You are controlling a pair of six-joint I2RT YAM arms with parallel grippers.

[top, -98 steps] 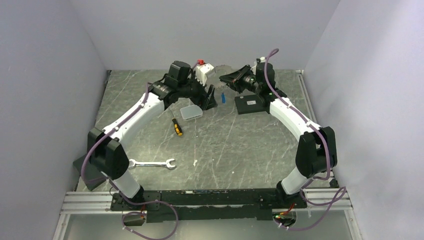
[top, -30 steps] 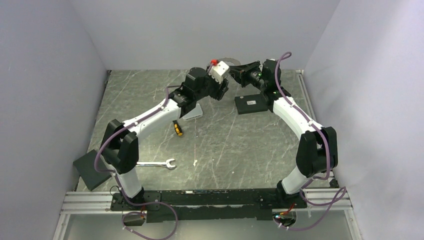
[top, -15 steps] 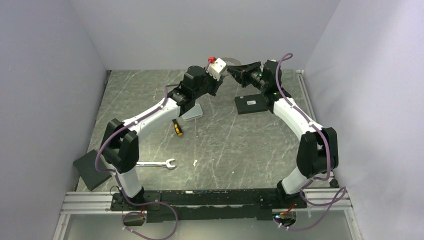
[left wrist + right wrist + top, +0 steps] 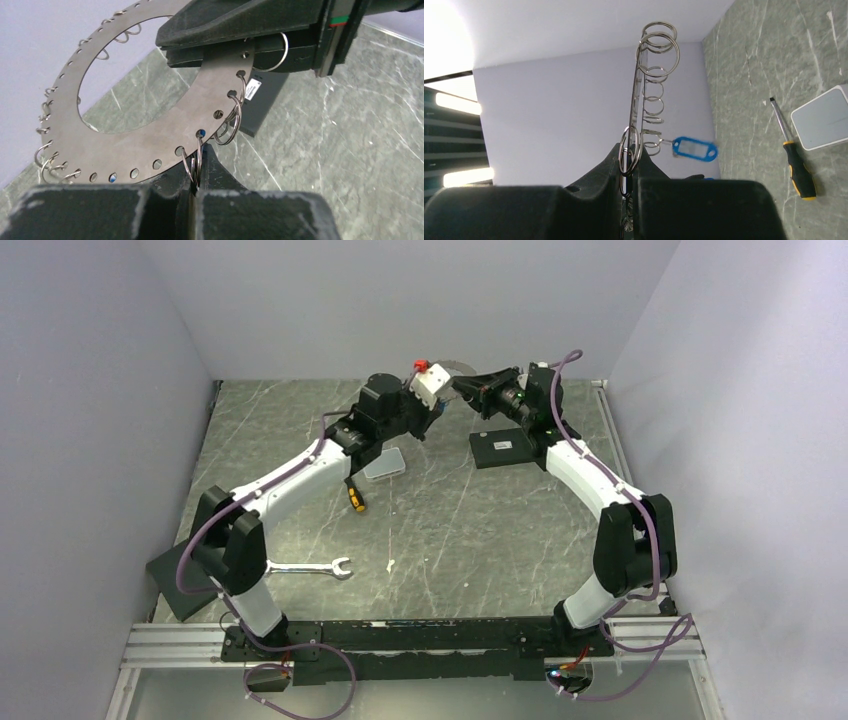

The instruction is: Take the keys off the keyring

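The keyring (image 4: pixel 150 145) is a flat grey metal ring with holes round its rim and small wire split rings hanging from them. It is held up in the air at the back of the table (image 4: pixel 452 367). My right gripper (image 4: pixel 628 155) is shut on its rim, which that view shows edge-on (image 4: pixel 640 85). My left gripper (image 4: pixel 197 172) is shut on one small split ring (image 4: pixel 195 159) at the lower rim. In the top view the two grippers (image 4: pixel 437 400) (image 4: pixel 462 385) meet tip to tip. One of the keys (image 4: pixel 694 149), blue-headed, dangles from a split ring.
On the table lie a yellow-and-black screwdriver (image 4: pixel 354 494), a silver wrench (image 4: pixel 305 567), a small pale box (image 4: pixel 385 464) and a black block (image 4: pixel 502 449). A dark pad (image 4: pixel 180 580) sits at the near left. Walls close in on the left, back and right.
My left gripper's jaws have shut on a split ring at the keyring's rim, and the left arm has drawn slightly left. The right arm holds the keyring still.
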